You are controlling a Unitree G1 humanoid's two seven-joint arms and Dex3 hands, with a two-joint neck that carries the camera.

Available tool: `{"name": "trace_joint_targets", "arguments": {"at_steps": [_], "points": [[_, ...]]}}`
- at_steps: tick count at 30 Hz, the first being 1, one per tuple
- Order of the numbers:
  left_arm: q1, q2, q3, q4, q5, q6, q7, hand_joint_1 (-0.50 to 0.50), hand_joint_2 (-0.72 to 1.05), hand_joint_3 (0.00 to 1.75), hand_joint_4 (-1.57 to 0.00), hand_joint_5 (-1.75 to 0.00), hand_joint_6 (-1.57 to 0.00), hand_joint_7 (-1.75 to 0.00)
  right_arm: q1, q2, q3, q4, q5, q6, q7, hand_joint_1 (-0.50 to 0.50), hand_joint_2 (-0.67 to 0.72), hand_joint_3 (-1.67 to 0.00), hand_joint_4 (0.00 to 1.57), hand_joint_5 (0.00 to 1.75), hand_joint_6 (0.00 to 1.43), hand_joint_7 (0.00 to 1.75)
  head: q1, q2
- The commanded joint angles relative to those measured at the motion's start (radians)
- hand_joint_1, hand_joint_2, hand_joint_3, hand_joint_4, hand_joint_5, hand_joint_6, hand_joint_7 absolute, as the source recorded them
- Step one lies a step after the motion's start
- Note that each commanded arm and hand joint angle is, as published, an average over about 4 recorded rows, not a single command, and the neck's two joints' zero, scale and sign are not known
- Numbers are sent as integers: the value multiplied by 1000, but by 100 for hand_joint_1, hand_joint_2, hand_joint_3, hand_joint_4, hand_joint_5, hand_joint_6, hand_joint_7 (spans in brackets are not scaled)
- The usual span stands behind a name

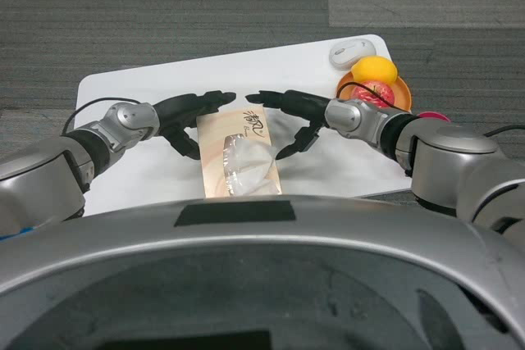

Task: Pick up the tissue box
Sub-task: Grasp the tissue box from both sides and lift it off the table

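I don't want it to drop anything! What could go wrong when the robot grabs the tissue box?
The left hand and right hand flank the tissue box with fingers apart; an uneven squeeze might let it slip or twist. The loose tissue could snag. The right arm might bump the fruit plate.

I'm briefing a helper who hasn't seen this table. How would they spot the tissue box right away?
On the white table, look at the near edge between the left hand and right hand. The tissue box is the long tan carton with white tissue poking out, unlike the round fruit far right.
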Motion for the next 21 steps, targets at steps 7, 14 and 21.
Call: {"name": "trace_joint_targets", "arguments": {"at_steps": [7,14,21], "points": [[-4,-24,38,7,1,0,27,50,105,17,0,0,0,0,-24,10,-27,36,2,-7,-85,-46,-48,-40,0,0,0,0,-2,0],[6,-34,64,9,0,0,41,50,105,17,0,0,0,0,-19,10,-47,59,2,-6,-98,-46,-48,-40,0,0,0,0,3,3],[18,-52,117,24,-13,-2,70,50,105,17,0,0,0,0,-13,11,-64,63,4,-6,-107,-46,-48,-40,0,5,0,0,9,12]]}}
